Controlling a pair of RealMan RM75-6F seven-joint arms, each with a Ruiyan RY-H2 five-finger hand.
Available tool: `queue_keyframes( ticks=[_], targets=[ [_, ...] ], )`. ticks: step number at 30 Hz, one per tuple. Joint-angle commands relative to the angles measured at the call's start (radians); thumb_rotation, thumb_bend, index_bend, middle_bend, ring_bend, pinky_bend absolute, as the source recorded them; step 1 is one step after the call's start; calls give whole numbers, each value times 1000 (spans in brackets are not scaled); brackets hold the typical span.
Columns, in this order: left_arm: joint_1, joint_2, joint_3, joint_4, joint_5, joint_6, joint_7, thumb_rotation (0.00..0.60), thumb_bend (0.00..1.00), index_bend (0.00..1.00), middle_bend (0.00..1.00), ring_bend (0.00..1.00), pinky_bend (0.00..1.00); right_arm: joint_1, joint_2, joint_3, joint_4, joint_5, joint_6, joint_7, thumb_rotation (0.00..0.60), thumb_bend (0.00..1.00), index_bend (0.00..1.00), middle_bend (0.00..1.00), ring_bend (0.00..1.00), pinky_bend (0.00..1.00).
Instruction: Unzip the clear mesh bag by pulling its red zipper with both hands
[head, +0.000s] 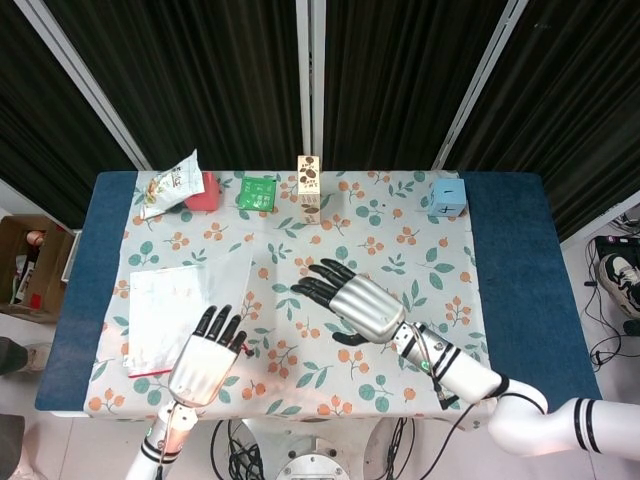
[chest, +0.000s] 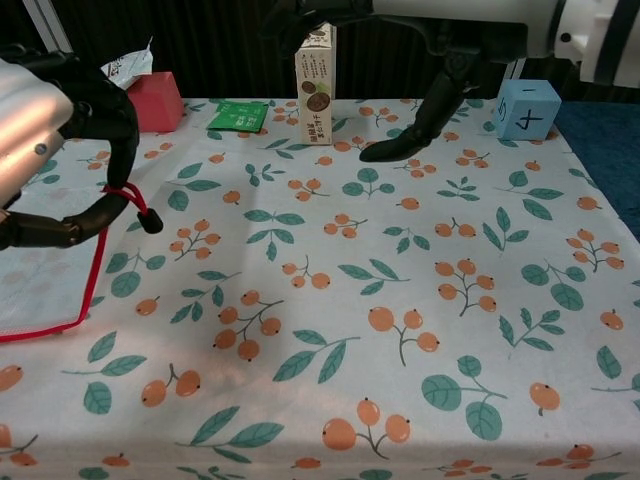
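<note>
Red zipper cord (chest: 135, 205) hangs pinched in the left hand (head: 203, 362) fingertips, lifted off the clear mesh bag (head: 175, 300), its near right corner raised toward those fingers, its red-edged zipper side nearest the robot. The right hand (head: 352, 301) hovers splayed and empty, the bag well off past its fingertips toward the left hand; it looks due to brace the bag.

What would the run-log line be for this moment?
phase: unzipping | left hand: pinching red zipper pull of mesh bag | right hand: open, above table centre, off bag | zipper end: not visible
</note>
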Motion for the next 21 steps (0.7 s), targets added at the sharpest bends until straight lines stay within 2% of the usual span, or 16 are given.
queue_keyframes(
  ticks=[1,7,12,14,21],
  targets=[
    [19,-17,-4,11,25,22,21,600,393,762,466,366,457,56,-62,19,26,72,-27,-80,600,147,109,121,0,8],
    [34,-23,-8,5,38,19,53,600,390,765,527,453,551,128,-146,29,53,159,-43,-178,600,152,127,121,0,9],
    [48,-28,-14,3,48,24,59,600,389,771,664,617,676,186,-220,32,93,218,-48,-230,600,155,142,122,0,9],
    [53,-28,-16,3,50,28,55,600,388,772,698,652,701,209,-246,37,113,240,-49,-243,600,166,155,123,0,9],
    [66,-31,-18,3,62,28,38,600,389,774,716,668,710,283,-322,61,184,298,-49,-275,600,197,265,148,0,12]
  ],
)
